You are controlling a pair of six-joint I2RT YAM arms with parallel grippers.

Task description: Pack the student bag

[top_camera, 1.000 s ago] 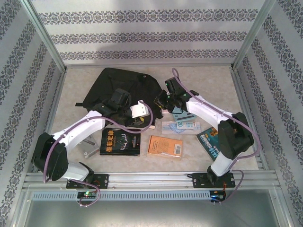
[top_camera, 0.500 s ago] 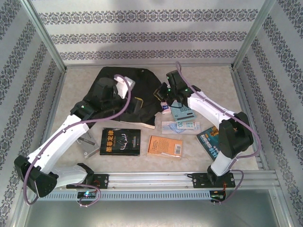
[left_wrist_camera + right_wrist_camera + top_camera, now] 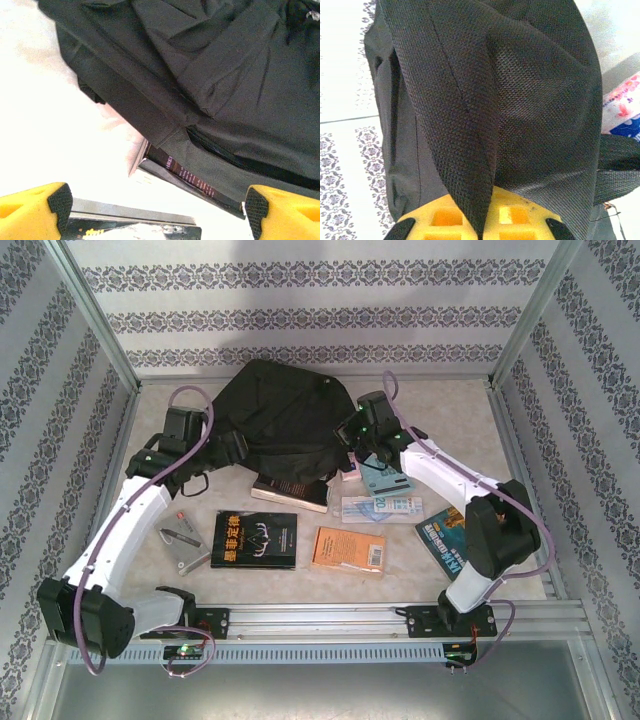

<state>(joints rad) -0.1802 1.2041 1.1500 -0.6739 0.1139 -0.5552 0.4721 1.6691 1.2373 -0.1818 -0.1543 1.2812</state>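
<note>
Student bag [image 3: 285, 420], black fabric, at 12 o'clock on the table [image 3: 450, 430], with a gripper on either side.
Right gripper [image 3: 482, 222] at the bag's 3 o'clock, jaws pinched on a fold of its fabric. Left gripper [image 3: 157, 210] at its 8 o'clock, jaws spread wide, empty. A book [image 3: 290, 492] juts from beneath the bag at 6 o'clock. Black-covered book [image 3: 254, 539] and orange book [image 3: 349, 549] lie apart, nearer.
</note>
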